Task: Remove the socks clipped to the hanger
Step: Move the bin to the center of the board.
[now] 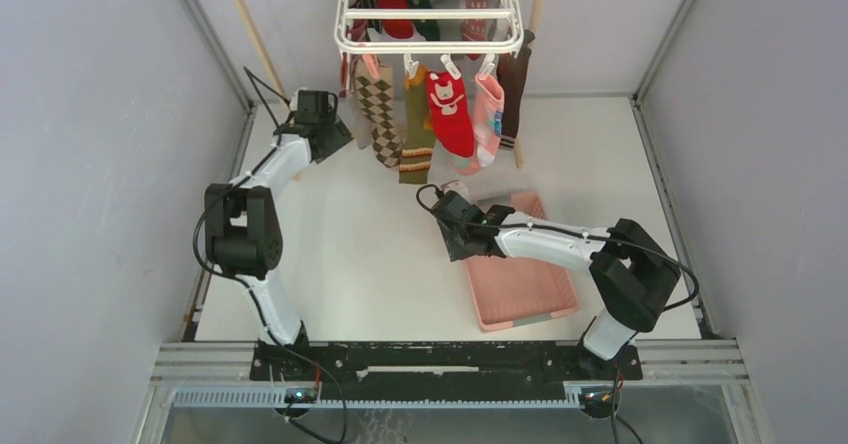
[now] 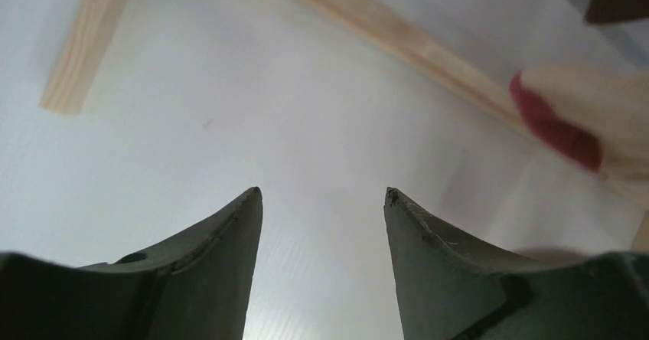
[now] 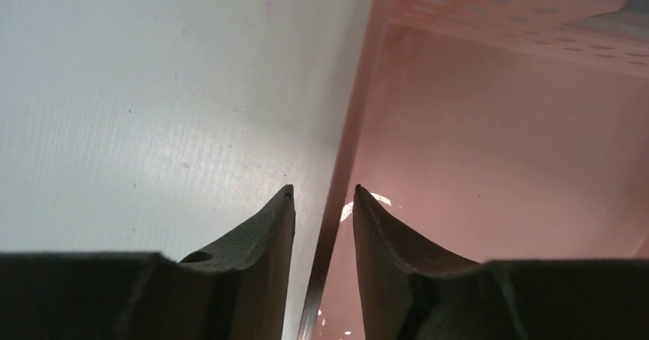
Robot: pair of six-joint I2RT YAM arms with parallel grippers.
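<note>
The left gripper (image 2: 321,194) stands wide. Its two dark tapered fingers (image 2: 222,256) are well apart with nothing between them. Beyond the tips its wrist view shows the white table (image 2: 229,110), a pale wooden bar (image 2: 398,37) crossing the upper part, and a blurred red-and-cream sock toe (image 2: 562,114) at the right edge. Only the overhead view shows where this arm is: raised at the far left of the table, its head near the brown argyle sock (image 1: 380,114) and apart from it.

The right gripper (image 3: 321,191) is narrow, with a slim gap between the tips and nothing gripped in it. Its wrist view puts the tips over the left rim of the pink plastic perforated basket (image 3: 497,125), with table on one side and basket floor on the other. Whether they touch the rim cannot be told. From above, the basket lies on the right half of the table, near the arm bases.

The white plastic rectangular hanger frame (image 1: 430,14) appears only in the overhead view, at the far middle. A row of socks hangs clipped from its near edge. Beside the argyle one are an olive-green sock (image 1: 418,139), a red sock with a white figure (image 1: 450,114), a pink sock (image 1: 488,114) and a dark brown sock (image 1: 515,79). More red and dark socks show through the frame's bars.
</note>
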